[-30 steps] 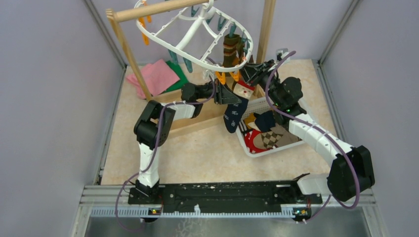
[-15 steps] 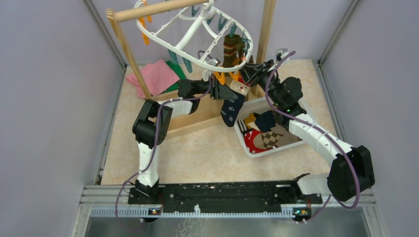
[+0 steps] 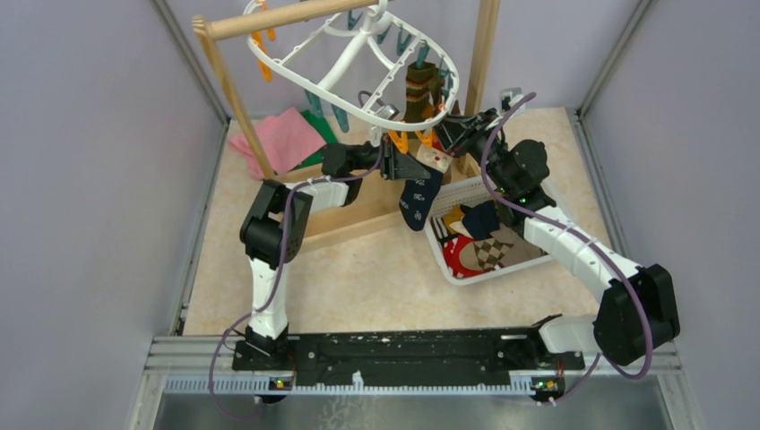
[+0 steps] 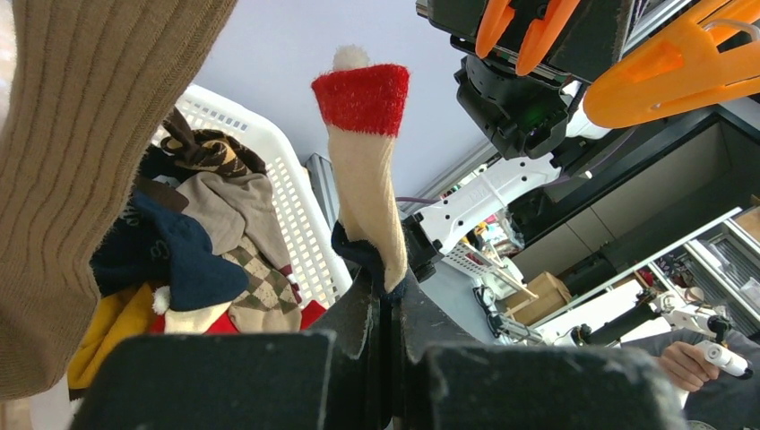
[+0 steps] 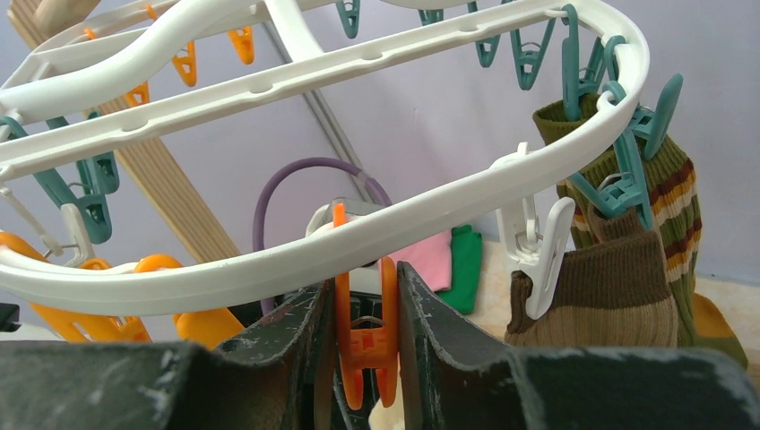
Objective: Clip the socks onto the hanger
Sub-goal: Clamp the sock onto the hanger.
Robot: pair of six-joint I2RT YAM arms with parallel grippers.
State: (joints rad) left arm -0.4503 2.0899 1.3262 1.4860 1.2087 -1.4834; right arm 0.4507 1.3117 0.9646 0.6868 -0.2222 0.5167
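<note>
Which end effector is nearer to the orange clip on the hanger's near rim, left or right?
Right. The right end effector is closed around the orange clip. The left end effector is lower and apart from it, holding the navy sock up toward it.

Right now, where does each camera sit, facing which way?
Top external: high behind the robot, looking down on its left arm, right arm and the hanger.
Left wrist: on the left arm, looking about level to the right; the left claw holds a red-cuffed sock, basket beyond.
Right wrist: on the right arm, looking about level to the left; the right claw grips an orange clip.
Shared: top and right wrist see the hanger.
</note>
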